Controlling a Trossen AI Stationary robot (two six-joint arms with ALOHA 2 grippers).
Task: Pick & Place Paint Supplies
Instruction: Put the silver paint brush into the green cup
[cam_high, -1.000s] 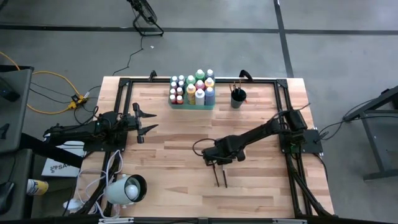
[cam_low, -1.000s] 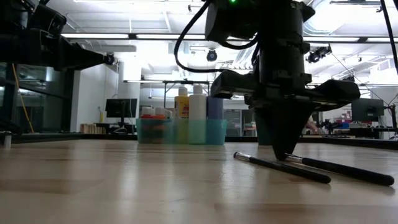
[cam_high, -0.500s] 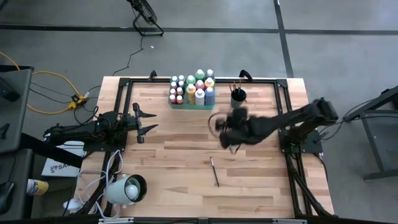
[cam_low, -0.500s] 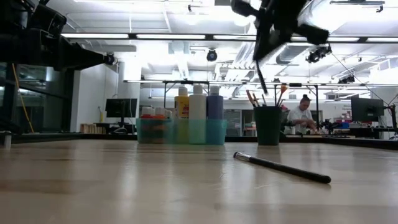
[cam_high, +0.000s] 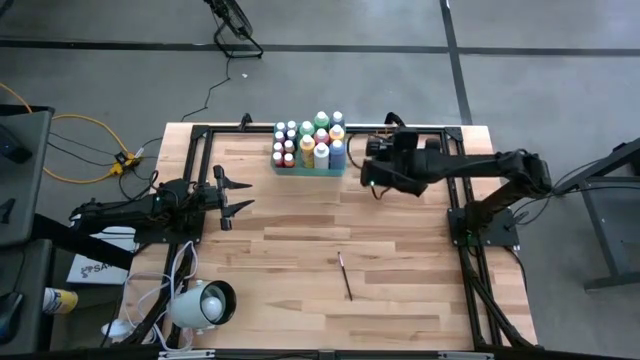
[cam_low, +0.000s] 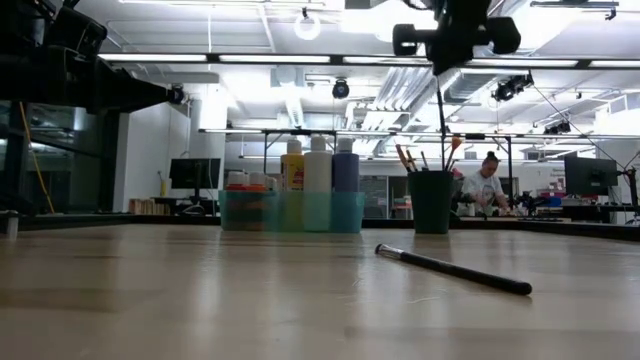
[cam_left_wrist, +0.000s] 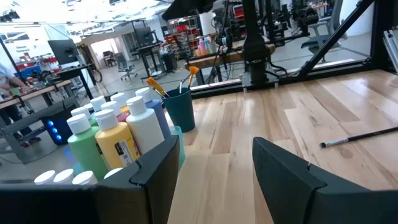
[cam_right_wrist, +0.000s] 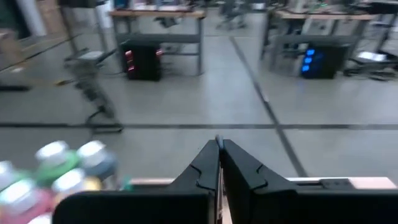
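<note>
Two brushes in play. From above: right claw (cam_high: 378, 166) poised over the far side of the table (cam_high: 260, 260), just beside the tray (cam_high: 310, 171) of paint bottles (cam_high: 310, 143), hiding the cup beneath it. Second brush (cam_high: 344, 275) flat on the boards, well back from that claw toward the near edge. Left claw (cam_high: 236, 195) parked on its own side, well apart from everything.

From table height: right claw (cam_low: 447, 55) high up, pinched on a thin brush (cam_low: 440, 110) dangling straight down, tip near the mouth of the cup (cam_low: 431, 201) directly below. Held upright, presumably, to slip in among the brushes already standing there. Tray (cam_low: 290, 212) and paint bottles (cam_low: 317, 165) off to the claw's side; second brush (cam_low: 452, 271) lower and nearer the lens.

Left wrist: left claw (cam_left_wrist: 216, 139) spread wide, nothing between; paint bottles (cam_left_wrist: 118, 134), cup (cam_left_wrist: 180, 109) and second brush (cam_left_wrist: 364, 135) beyond it.

Right wrist: fingers (cam_right_wrist: 202, 168) pressed together on a sliver of thin brush (cam_right_wrist: 218, 146); paint bottles (cam_right_wrist: 56, 168) to one side. Likely next: straight descent, then release. Possible snag: the cup's rim.
</note>
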